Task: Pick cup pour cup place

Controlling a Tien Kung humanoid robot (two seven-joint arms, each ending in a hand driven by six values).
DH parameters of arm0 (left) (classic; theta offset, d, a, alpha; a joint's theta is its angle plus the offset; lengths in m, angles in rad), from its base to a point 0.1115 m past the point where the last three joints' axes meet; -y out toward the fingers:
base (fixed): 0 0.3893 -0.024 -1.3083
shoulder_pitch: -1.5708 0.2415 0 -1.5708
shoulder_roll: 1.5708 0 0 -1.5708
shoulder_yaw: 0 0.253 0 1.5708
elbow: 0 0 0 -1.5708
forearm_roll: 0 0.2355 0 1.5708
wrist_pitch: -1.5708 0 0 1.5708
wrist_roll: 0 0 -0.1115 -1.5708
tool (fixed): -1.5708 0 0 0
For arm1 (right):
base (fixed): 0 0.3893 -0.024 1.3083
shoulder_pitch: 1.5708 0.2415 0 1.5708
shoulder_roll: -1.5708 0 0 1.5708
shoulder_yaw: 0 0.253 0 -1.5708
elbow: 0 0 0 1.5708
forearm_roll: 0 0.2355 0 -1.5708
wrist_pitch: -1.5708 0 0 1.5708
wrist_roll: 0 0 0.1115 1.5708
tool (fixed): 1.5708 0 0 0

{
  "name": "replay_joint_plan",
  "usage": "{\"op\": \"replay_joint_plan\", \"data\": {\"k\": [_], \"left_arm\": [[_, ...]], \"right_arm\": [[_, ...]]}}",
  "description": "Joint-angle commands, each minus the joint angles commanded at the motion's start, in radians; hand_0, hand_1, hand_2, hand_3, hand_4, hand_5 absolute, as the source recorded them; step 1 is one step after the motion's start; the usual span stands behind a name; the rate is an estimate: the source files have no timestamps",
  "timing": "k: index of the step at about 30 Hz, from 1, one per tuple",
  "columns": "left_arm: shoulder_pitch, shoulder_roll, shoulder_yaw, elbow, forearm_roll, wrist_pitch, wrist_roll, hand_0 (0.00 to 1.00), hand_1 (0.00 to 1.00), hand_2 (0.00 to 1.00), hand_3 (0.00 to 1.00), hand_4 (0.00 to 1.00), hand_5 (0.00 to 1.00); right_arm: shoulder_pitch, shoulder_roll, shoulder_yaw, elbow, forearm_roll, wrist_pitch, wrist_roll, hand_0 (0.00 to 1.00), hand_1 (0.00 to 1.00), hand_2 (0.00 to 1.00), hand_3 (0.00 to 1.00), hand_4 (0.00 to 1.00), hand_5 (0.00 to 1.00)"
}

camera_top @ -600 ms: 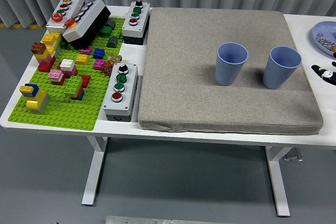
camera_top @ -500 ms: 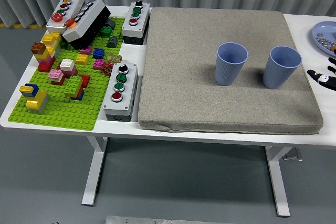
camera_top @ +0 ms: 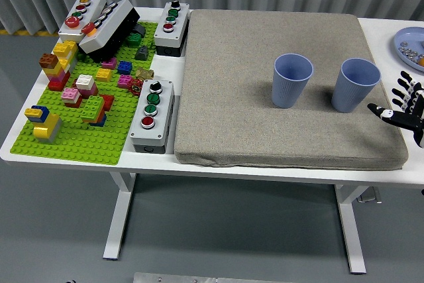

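1. 2 blue ribbed cups are seen upright on a grey-brown padded mat that covers the middle and right of the white table.
2. The left cup and the right cup are set side by side, a little apart, both open at the top; what is inside cannot be made out.
3. The right hand is seen at the picture's right edge, just beside the right cup and not touching it. Its black fingers are spread wide and nothing is held.
4. The thumb of that hand is pointed toward the right cup, over the mat's right edge.
5. A blue plate with small items is partly shown at the far right.
6. A green brick baseplate is laid on the left of the table, with coloured bricks stacked on it.
7. 4 push-button boxes are found near the baseplate: 1 grey box just beside the mat's left edge, 1 at the mat's far left corner, and 2 at the table's far left corner, 1 of which is tilted.
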Motion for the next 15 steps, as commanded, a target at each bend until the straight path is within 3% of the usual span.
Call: {"op": "replay_joint_plan", "data": {"k": [15], "left_arm": [[-0.003,0.000,0.017,0.000,-0.015,-0.001,-0.001,0.820,0.782,0.831,0.754,0.557,0.998]], "right_arm": [[0.074,0.029,-0.050,-0.144,0.049,-0.008,0.097,0.990,0.960,0.998,0.998,0.884,0.244]]}}
